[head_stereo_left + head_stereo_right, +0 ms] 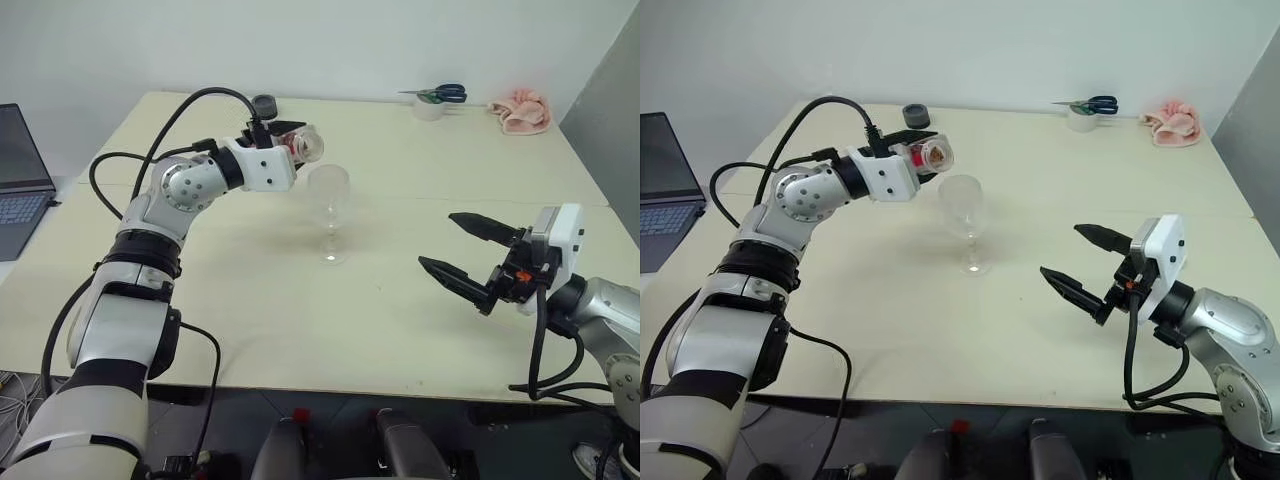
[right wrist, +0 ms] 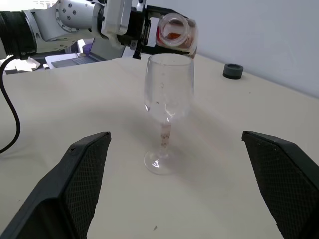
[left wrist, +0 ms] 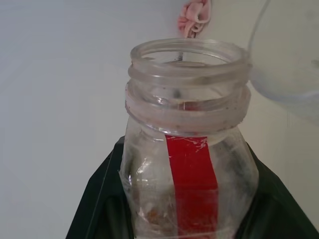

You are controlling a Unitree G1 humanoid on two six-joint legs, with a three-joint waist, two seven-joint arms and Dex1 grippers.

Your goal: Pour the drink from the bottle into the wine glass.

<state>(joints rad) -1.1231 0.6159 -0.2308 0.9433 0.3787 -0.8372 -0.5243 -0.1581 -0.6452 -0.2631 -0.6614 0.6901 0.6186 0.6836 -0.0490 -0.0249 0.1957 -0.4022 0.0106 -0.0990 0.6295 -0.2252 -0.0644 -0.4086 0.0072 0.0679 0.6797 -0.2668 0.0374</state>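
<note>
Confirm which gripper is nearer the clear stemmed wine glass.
Left. The left gripper holds the uncapped bottle beside the clear stemmed wine glass rim; the right gripper waits apart, jaws open.

**Soft, even light over a pale table**

Diffuse light is falling from above, leaving the table (image 1: 400, 300) bright and evenly lit. Shadows are staying faint: a soft smudge is lying beside the wine glass (image 1: 328, 212) foot, and a darker band is sitting under the table's near edge. Small highlights are glinting on the glass bowl. In the left wrist view the bottle (image 3: 187, 149) neck is showing sharp at close range, with scuffs catching the light, while the background behind it is washing out to a pale blur. In the right wrist view the right gripper (image 2: 182, 189) fingers are looming dark and slightly soft.
</note>
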